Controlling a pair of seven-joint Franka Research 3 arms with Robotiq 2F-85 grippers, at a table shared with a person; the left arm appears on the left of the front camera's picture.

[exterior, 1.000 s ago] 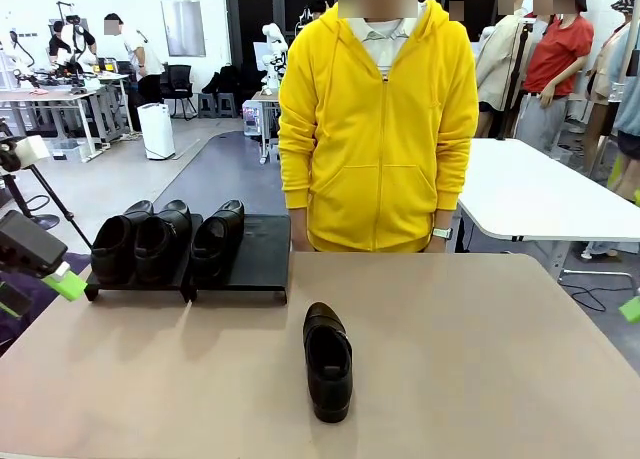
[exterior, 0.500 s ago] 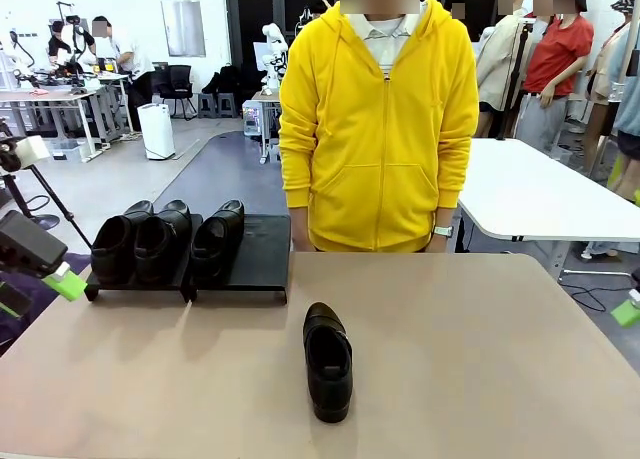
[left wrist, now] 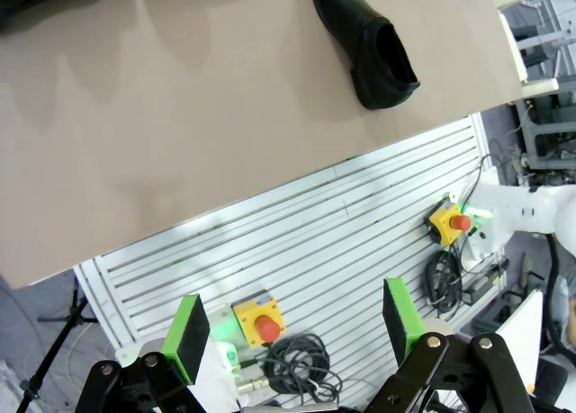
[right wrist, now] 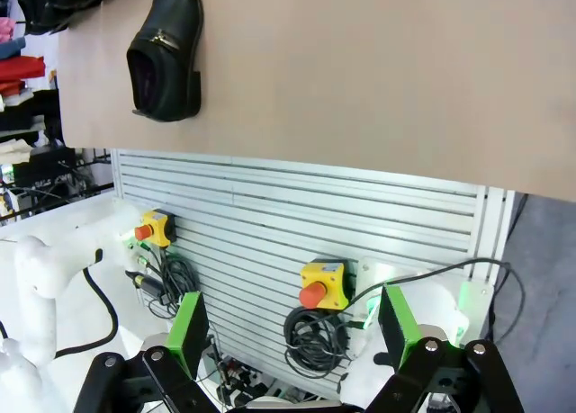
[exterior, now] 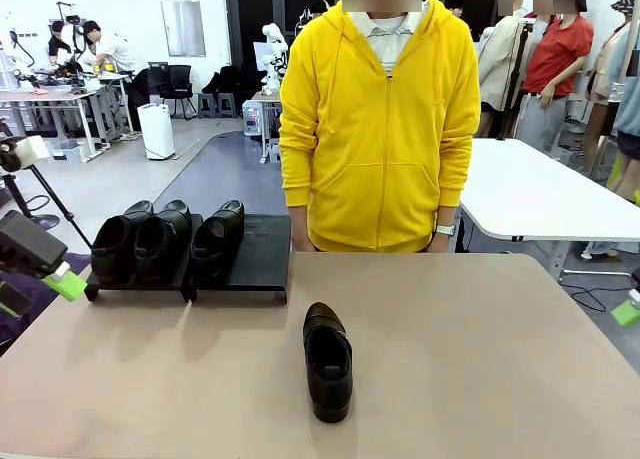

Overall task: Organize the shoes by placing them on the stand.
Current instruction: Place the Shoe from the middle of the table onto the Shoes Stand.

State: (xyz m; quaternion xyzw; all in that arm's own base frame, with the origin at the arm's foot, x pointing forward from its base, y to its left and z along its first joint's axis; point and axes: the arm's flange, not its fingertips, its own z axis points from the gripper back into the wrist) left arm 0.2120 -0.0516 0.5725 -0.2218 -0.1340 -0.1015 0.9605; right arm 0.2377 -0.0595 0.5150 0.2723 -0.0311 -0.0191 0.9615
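Three black slip-on shoes [exterior: 160, 239] stand side by side on the low black stand [exterior: 262, 254] at the table's far left; its right panel is partly bare. A fourth black shoe [exterior: 327, 360] [left wrist: 367, 42] [right wrist: 167, 51] lies alone near the middle of the tan table, heel toward me. My left gripper [exterior: 35, 279] [left wrist: 292, 327] hangs open off the table's left edge, far from that shoe. My right gripper [right wrist: 290, 326] is open past the right edge, where one green pad [exterior: 626, 313] shows. A person in a yellow hoodie [exterior: 380, 129] stands behind the table, hands down.
The tan tabletop [exterior: 480, 369] spreads wide around the lone shoe. Below the near edge runs a slatted white panel [left wrist: 342, 242] with yellow emergency-stop boxes [right wrist: 322, 284] and coiled cables. A white table [exterior: 540, 194] stands behind on the right.
The right gripper's green pad at the picture's right edge has shifted slightly. Shoes, stand and left gripper have stayed put.
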